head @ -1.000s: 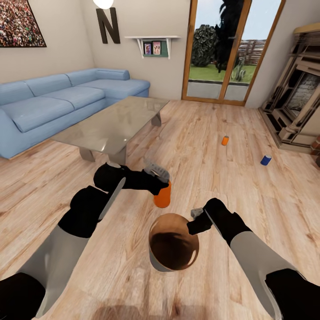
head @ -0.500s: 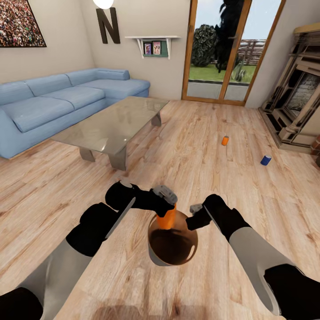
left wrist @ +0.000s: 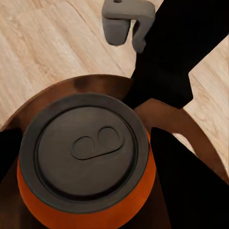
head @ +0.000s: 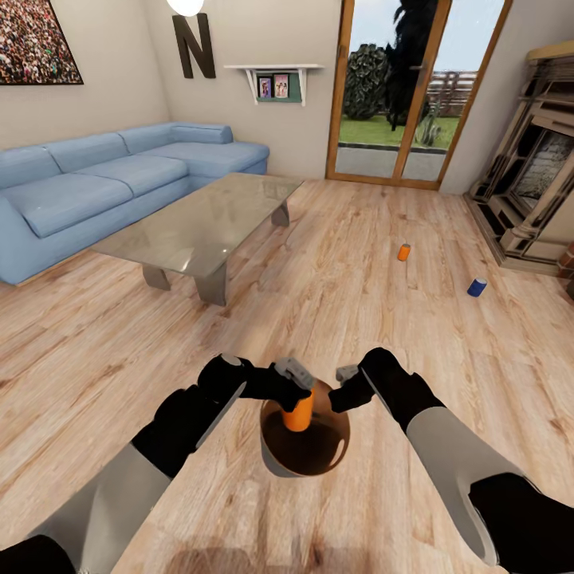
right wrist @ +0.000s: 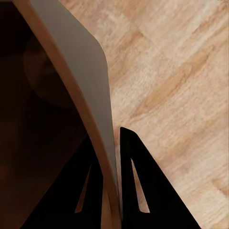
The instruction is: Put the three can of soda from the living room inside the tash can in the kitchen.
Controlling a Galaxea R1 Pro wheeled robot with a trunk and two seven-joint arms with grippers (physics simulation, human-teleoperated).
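Left hand (head: 296,381) gripped orange can (head: 299,413) near top, inside mouth of trash can (head: 275,463). Right hand (head: 345,377) pinched bin rim, holding it above floor. Can judged light, rigid, slick; side grip suits. Second orange can (head: 404,252), blue can (head: 477,287) upright on wood floor (head: 335,271); sofa (head: 96,187), glass worktop (head: 207,215) beyond.

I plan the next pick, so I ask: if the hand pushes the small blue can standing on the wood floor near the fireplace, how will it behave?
The small blue cylindrical can appears to stand upright on the smooth pale wood-plank floor, so a push would probably slide it or tip it over. It looks rigid and probably light. Its round glossy wall may slip.
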